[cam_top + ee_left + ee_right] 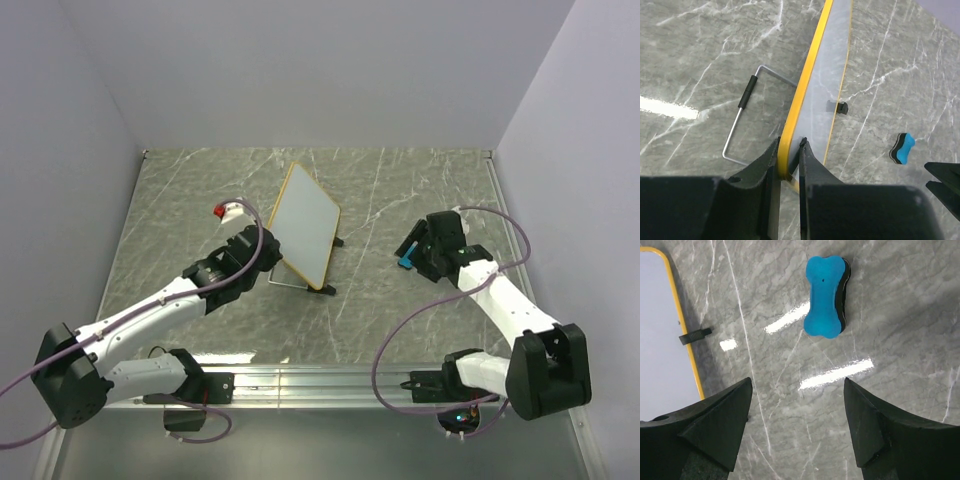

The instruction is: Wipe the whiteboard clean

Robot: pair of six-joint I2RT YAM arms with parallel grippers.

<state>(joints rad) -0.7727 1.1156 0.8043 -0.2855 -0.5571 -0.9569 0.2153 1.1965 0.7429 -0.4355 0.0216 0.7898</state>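
So the whiteboard stands tilted on edge around the middle of the worktop, a bit left of centre. Its face is plain white inside a thin yellowish frame, and two small black feet stick out at the bottom. A bent wire stand with a black sleeve sits on the worktop behind it. The left gripper has its jaws clamped on the board's near frame edge. Off to the right, well apart from the board, a blue bone-shaped eraser lies flat, and the right gripper hangs over it with its jaws wide apart, not touching it. The worktop is grey marble-look with white veins and glare streaks. Plain pale walls box it in on three sides, and a metal rail runs along the near edge.
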